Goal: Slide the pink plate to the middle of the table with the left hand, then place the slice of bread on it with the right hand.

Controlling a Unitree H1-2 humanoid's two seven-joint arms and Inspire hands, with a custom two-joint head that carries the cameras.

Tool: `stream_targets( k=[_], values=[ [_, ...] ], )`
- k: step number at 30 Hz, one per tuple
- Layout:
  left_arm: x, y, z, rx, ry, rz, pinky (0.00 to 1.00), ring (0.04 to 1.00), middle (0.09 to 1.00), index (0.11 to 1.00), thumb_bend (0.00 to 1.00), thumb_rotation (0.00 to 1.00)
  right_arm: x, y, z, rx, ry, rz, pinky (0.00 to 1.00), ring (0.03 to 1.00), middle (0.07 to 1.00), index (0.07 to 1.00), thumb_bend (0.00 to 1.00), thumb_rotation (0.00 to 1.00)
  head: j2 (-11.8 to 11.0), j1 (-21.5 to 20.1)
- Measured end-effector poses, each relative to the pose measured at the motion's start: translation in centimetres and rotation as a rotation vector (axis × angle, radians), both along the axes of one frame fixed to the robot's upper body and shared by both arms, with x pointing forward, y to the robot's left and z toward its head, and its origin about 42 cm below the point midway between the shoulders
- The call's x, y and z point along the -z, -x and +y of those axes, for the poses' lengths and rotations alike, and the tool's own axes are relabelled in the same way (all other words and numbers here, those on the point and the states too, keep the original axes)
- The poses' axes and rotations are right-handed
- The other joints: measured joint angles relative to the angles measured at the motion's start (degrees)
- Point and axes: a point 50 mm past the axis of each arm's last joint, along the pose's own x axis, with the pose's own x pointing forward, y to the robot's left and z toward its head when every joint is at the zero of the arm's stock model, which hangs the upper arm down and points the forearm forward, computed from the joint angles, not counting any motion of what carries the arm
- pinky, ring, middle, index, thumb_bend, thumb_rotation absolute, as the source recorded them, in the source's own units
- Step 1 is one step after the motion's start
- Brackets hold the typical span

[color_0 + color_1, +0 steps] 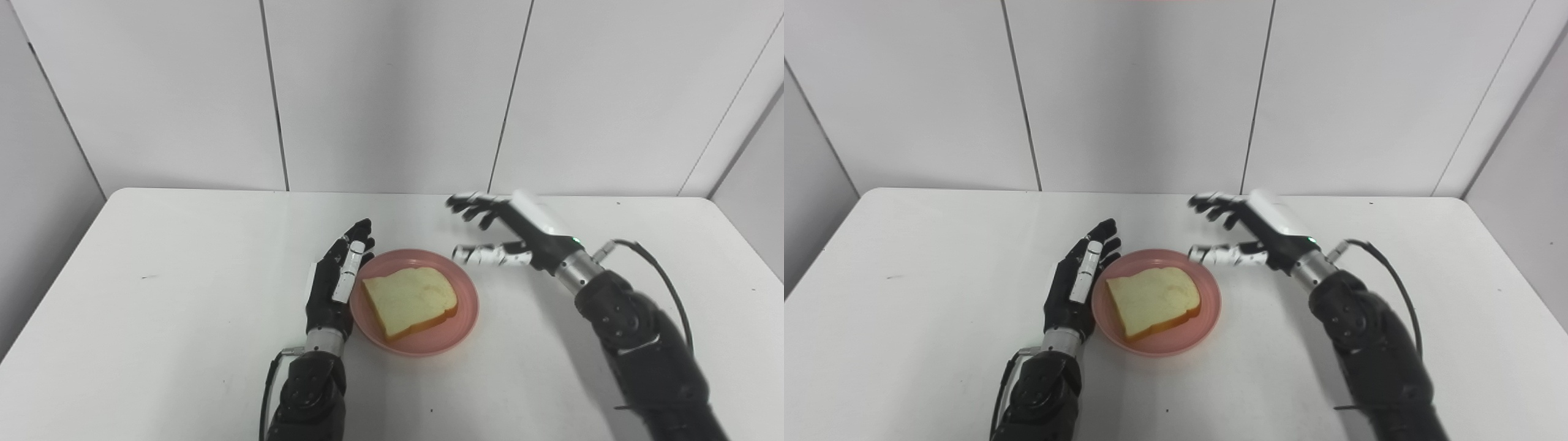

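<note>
A pink plate [467, 306] sits near the middle of the white table [184, 294]. A slice of bread [409, 300] lies flat on it. My left hand [337, 283] stands edge-on against the plate's left rim, fingers straight and apart, holding nothing. Above the table, just off the plate's far right rim, my right hand [511, 233] hovers with fingers spread and empty. In the right eye view the plate [1209, 309], the bread [1153, 300], the left hand [1078, 282] and the right hand [1255, 236] stand the same way.
White wall panels [392, 92] rise behind the table's far edge. A black cable [661, 275] loops off the right forearm. Bare tabletop stretches to the left and right of the arms.
</note>
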Motion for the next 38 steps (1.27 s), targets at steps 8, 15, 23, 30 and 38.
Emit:
stream_targets(
  k=[8,15,23,30,38],
  values=[
    [-0.1,0.0,0.2,-0.006,0.003,0.0,0.96,0.909,0.885,0.76,0.71,0.73,4.6,2.2,3.0,0.12,-0.492,0.035,0.69,0.73,0.765,0.778,0.71,0.95,0.09,-1.23],
    [0.0,0.4,0.7,-0.014,-0.024,-0.012,1.0,0.991,0.939,0.836,0.68,0.76,5.0,2.8,3.7,0.186,-0.7,0.046,0.78,0.819,0.854,0.843,0.74,1.0,0.18,-2.81],
    [0.3,1.1,1.4,-0.022,-0.085,-0.035,1.0,1.0,0.989,0.922,0.68,0.77,5.4,3.3,5.8,0.196,-0.741,0.118,0.82,0.849,0.877,0.87,0.79,1.0,0.44,-4.83],
    [0.1,1.2,2.7,-0.04,-0.112,-0.042,1.0,1.0,1.0,0.945,0.67,0.78,5.7,3.3,6.6,0.201,-0.722,0.187,0.8,0.855,0.888,0.872,0.76,1.0,0.79,-5.01],
    [-0.2,1.1,2.9,-0.043,-0.115,-0.035,1.0,1.0,1.0,0.961,0.65,0.8,6.1,3.5,6.6,0.23,-0.695,0.281,0.79,0.837,0.865,0.845,0.67,1.0,0.88,-4.83]
  ],
)
